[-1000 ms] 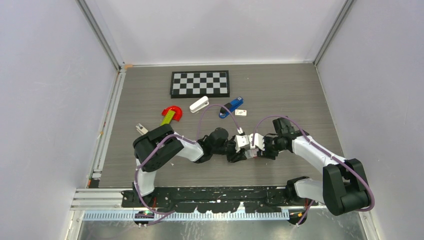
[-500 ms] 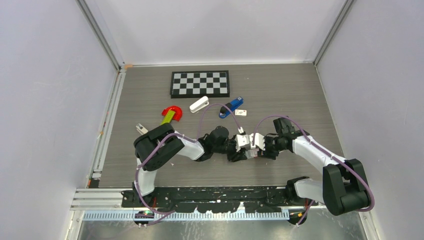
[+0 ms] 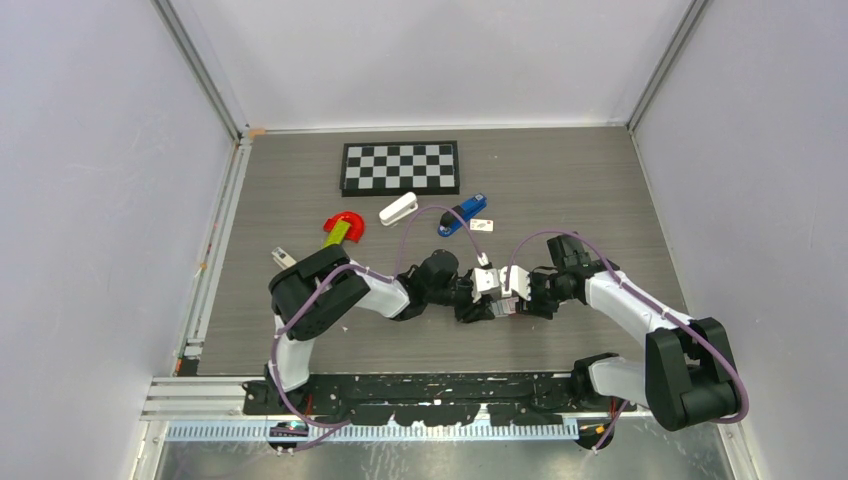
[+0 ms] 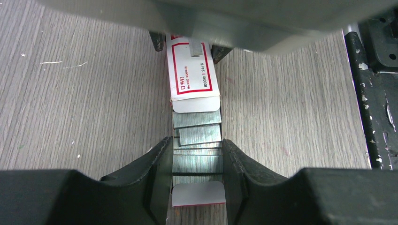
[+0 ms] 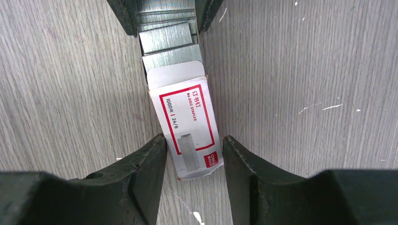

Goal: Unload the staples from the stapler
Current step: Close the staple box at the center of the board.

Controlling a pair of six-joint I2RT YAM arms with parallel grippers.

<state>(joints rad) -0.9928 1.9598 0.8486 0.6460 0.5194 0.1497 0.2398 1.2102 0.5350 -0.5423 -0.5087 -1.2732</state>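
Presently, neither arm is at the small bright-blue plastic stapler [image 3: 461, 213]. It lies on the grey wood-grain table [image 3: 600, 180], well beyond both grippers and just in front of the black-and-white checkerboard mat [image 3: 400, 167], with a white plastic stapler [image 3: 398, 209] to its left.

Both arms meet at mid-table over a white-and-red cardboard staple box [image 5: 187, 126]. The right gripper [image 5: 195, 140] stands roughly half open, its fingers closed against the two long sides of the box sleeve. The left gripper [image 4: 196, 145], likewise part open, clamps the silver staple strips [image 4: 197, 133] protruding from the sleeve's open end.

Judgement: the step in hand concerns the box, held between the two arms at sleeve and contents, not the stapler itself. Whether the stapler holds any staples cannot be told from here.

The next move calls for pushing the staple-filled tray further into the sleeve to close the box.
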